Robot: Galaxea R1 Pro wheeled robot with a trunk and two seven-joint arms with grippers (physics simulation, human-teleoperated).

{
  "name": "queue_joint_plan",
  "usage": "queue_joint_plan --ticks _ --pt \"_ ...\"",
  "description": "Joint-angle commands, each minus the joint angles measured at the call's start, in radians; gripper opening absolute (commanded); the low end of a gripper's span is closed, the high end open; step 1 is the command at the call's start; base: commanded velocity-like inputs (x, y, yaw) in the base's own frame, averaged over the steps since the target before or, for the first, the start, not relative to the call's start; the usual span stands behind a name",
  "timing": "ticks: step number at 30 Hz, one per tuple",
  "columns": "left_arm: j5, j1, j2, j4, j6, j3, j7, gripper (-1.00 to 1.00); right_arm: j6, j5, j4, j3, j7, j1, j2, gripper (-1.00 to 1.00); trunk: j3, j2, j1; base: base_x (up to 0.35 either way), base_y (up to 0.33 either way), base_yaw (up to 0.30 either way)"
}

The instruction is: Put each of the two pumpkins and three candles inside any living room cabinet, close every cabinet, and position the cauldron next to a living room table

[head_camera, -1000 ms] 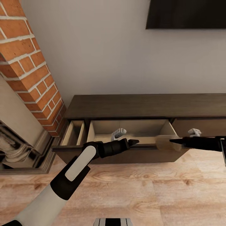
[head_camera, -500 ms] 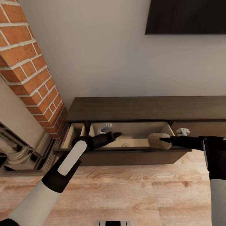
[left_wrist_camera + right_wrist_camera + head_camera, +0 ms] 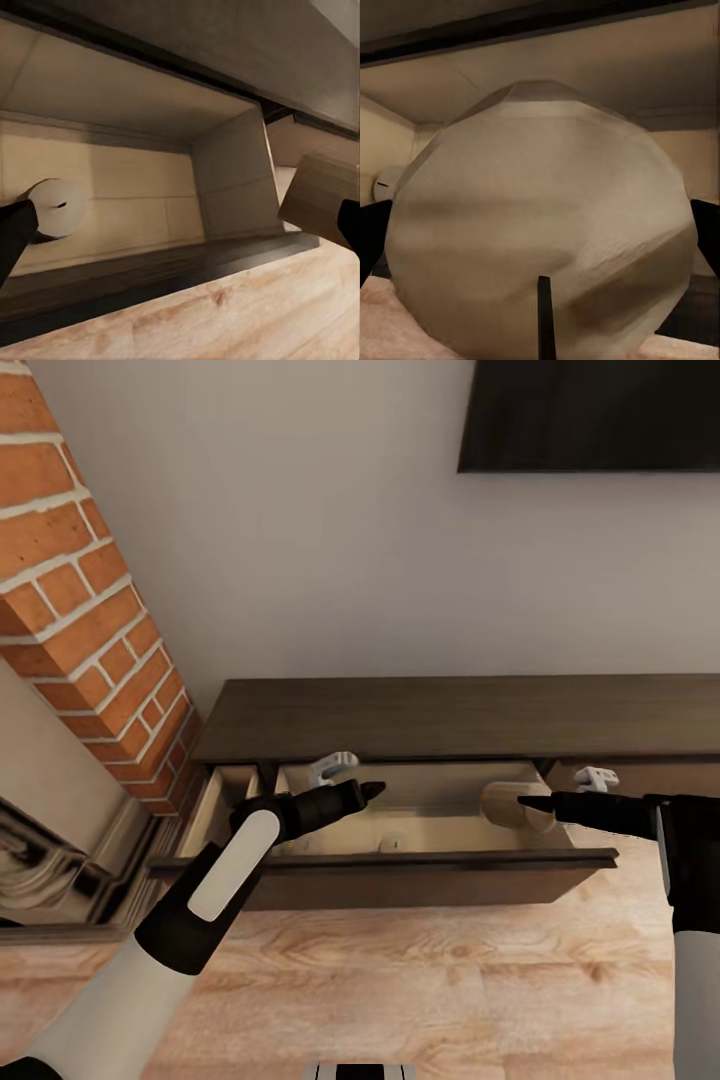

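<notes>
Jaws: right gripper is clamping a beige candle over the open drawer; left gripper is hovering over the same drawer, and whether its jaws are parted I cannot tell.
Head view: cabinet is standing against the wall with its middle drawer pulled out; the held candle is hanging at the drawer's right end, above the tray, not yet set down. A narrower drawer beside the brick column is also standing open.
Left wrist view: a pale candle is standing upright on the drawer floor near the back wall; the held candle is floating at the far end.
Right wrist view: the candle is sitting between the fingertips, with the drawer interior behind it.
Progress: judging from this, one candle is stowed and a second is about to be released; pumpkins, the last candle, drawer closing and the cauldron are looking undone.
</notes>
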Motion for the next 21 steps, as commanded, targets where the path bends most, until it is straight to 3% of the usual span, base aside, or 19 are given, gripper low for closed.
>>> queue_joint_plan --ticks 1,7,10,13,15,21 --pt "0.0 0.0 0.0 0.0 0.0 0.0 0.0 1.0 0.001 -0.002 0.0 0.0 0.0 0.0 0.0 -1.0 0.0 0.0 0.0 0.31 -0.086 0.0" --pt "0.0 0.0 -0.012 0.0 0.001 -0.002 0.002 1.0 0.003 0.008 0.006 0.006 -0.005 0.0 0.002 -1.0 0.0 0.0 0.0 0.231 -0.046 0.0" --pt "0.0 0.0 -0.013 0.0 0.002 -0.002 0.002 1.0 0.011 0.024 0.01 0.051 -0.096 0.001 0.005 -1.0 0.0 0.0 0.0 0.01 -0.001 0.0" --pt "0.0 0.001 -0.013 0.0 0.003 -0.002 0.002 1.0 0.015 0.028 0.012 0.125 -0.2 0.0 0.034 -1.0 0.0 0.0 0.0 0.008 0.0 0.0" --pt "0.0 0.001 -0.013 0.0 0.003 -0.002 0.002 1.0 0.016 0.027 0.016 0.148 -0.247 0.001 0.052 -1.0 0.0 0.0 0.0 0.096 -0.007 0.0" --pt "0.0 0.001 -0.014 0.001 0.003 -0.003 0.002 1.0 0.018 0.031 0.028 0.165 -0.298 0.0 0.083 -1.0 0.0 0.0 0.0 0.187 -0.038 0.0"
